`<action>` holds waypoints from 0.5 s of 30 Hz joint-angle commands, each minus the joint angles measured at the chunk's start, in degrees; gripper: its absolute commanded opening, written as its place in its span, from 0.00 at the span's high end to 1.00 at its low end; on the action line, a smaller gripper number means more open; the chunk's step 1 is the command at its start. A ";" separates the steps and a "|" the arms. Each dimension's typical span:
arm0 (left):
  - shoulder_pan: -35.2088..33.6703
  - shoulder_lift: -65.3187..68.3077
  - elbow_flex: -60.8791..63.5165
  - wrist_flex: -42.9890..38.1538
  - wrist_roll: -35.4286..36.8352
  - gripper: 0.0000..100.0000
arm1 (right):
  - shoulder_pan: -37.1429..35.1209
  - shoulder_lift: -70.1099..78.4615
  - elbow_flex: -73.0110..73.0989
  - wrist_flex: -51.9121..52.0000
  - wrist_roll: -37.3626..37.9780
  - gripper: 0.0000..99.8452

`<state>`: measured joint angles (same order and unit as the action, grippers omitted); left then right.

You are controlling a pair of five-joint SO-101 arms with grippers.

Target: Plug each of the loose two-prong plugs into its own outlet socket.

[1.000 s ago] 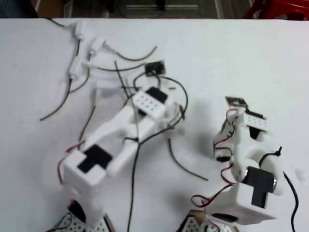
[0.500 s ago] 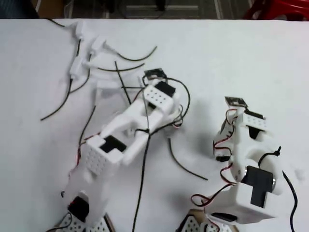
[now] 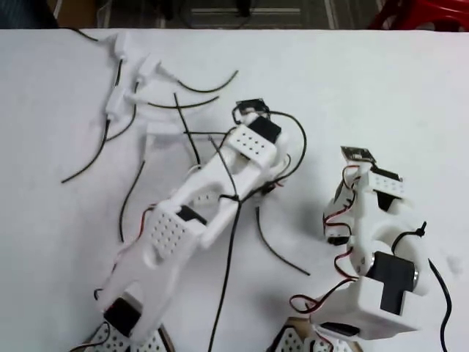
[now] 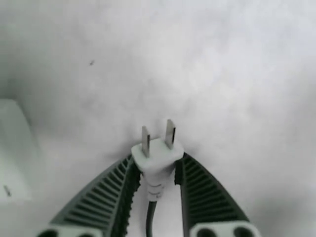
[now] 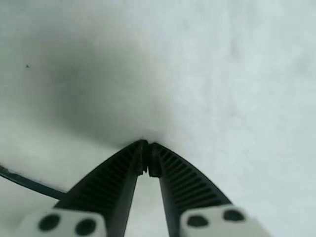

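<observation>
My left gripper [image 4: 157,170] is shut on a white two-prong plug [image 4: 155,155], held by its body just above the white table, with both metal prongs pointing away from the fingers. A black cord runs back from the plug between the fingers. In the high view the left arm [image 3: 212,183] stretches to the table's middle. Three white plug or socket pieces [image 3: 116,103] [image 3: 149,67] [image 3: 117,45] with black cords lie at the far left. My right gripper [image 5: 146,163] is shut on nothing, tips close to the table. The right arm [image 3: 374,242] sits folded at the near right.
A pale white block [image 4: 12,148] lies on the table close to the held plug. Loose black cords [image 3: 275,246] curl between the two arms and across the far left [image 3: 95,150]. The table's far edge [image 3: 308,29] borders a dark floor.
The left arm has swung to the right and stretched a little farther out, its wrist turning as it went. The right arm has kept still.
</observation>
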<state>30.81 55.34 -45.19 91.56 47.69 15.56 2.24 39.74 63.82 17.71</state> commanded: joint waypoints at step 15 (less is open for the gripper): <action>5.93 -7.60 -8.53 10.81 -25.76 0.98 | 0.75 -0.40 -0.26 -2.07 -0.35 0.98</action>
<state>33.54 56.22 -53.36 101.41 24.66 15.56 2.24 39.74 63.82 17.71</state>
